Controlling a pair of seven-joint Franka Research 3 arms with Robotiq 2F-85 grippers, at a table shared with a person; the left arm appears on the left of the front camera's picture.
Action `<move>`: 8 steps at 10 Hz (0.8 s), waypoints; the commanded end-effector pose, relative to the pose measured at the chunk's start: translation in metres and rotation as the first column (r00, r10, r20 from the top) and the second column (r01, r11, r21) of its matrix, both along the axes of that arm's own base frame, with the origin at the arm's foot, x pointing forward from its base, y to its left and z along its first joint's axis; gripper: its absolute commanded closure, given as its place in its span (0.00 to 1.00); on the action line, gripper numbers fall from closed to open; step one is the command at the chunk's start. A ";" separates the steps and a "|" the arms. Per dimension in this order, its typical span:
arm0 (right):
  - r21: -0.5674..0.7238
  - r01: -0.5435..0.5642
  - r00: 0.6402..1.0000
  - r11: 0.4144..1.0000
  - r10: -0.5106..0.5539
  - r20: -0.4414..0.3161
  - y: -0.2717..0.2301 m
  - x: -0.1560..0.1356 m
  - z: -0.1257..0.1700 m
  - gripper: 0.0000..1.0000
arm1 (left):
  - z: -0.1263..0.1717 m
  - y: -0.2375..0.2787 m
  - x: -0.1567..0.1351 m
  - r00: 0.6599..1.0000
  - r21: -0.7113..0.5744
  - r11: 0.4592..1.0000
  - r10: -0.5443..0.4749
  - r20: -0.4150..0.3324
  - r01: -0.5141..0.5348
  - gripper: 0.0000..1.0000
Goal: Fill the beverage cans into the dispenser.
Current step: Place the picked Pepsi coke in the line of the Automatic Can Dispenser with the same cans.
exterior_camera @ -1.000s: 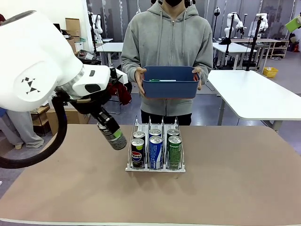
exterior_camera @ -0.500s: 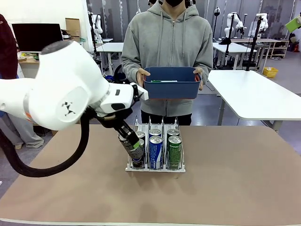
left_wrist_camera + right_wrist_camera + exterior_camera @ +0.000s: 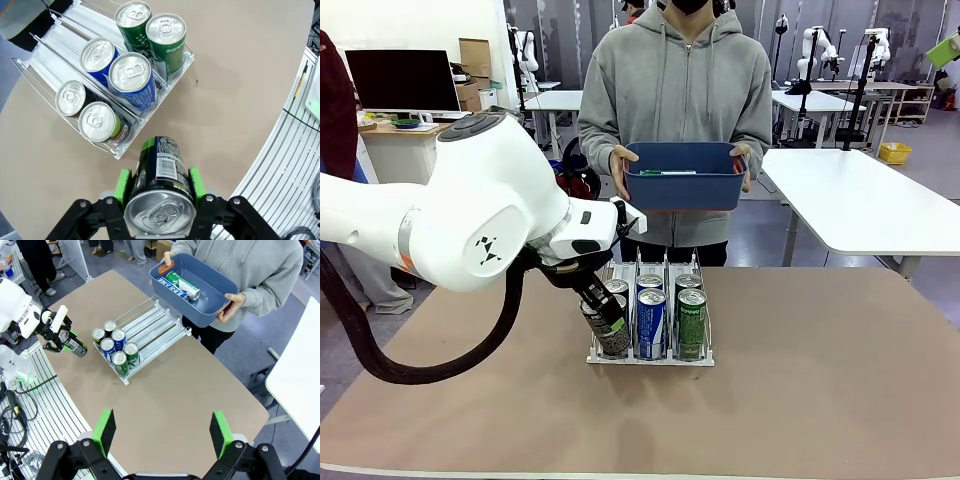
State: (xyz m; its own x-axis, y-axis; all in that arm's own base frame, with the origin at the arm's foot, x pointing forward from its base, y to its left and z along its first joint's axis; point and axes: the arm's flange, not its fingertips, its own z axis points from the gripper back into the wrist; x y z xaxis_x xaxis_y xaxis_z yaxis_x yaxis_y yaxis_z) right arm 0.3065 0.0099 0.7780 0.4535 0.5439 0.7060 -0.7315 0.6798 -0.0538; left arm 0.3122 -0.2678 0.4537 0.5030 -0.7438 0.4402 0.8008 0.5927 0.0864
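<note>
My left gripper (image 3: 601,309) is shut on a black can (image 3: 611,336) with a green band, held tilted by the front left corner of the dispenser (image 3: 650,357). In the left wrist view the green pads (image 3: 122,185) clamp this can (image 3: 161,165) just outside the clear rack (image 3: 40,62). The rack holds several cans in pairs: black (image 3: 98,121), blue (image 3: 131,75), green (image 3: 166,31). My right gripper (image 3: 162,432) stands open high above the table, with nothing between its fingers. From there the dispenser (image 3: 150,322) and the held can (image 3: 75,346) lie below.
A person at the far side holds a dark blue tub (image 3: 682,180) at chest height. In the tub (image 3: 215,297) lie a blue-and-white can (image 3: 170,283) and a green can (image 3: 183,284). The brown table (image 3: 820,380) spreads out right of the rack.
My left arm has swung right and down with the black can, from left of the rack to its front left corner. The person and the tub have stayed put.
</note>
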 end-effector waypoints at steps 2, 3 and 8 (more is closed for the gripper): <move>0.000 -0.002 1.000 1.000 0.002 0.001 0.000 0.000 0.000 0.00 | -0.006 -0.002 0.009 0.999 0.023 1.000 0.018 0.033 -0.019 0.42; 0.000 -0.002 1.000 1.000 0.002 0.001 0.000 0.000 0.000 0.00 | -0.012 -0.004 0.015 0.999 0.035 0.999 0.022 0.035 -0.023 0.42; 0.000 -0.002 1.000 1.000 0.002 0.001 0.000 0.000 0.000 0.00 | -0.030 -0.010 0.038 0.992 0.084 0.993 0.080 0.101 -0.089 0.42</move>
State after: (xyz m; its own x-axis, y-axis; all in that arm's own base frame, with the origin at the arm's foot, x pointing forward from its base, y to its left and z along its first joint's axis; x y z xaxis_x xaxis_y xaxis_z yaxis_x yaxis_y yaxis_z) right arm 0.3064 0.0099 0.7780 0.4535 0.5439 0.7061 -0.7314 0.6798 -0.0538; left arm 0.3424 -0.2703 0.4213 0.5200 -0.7478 0.4127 0.7605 0.6253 0.1748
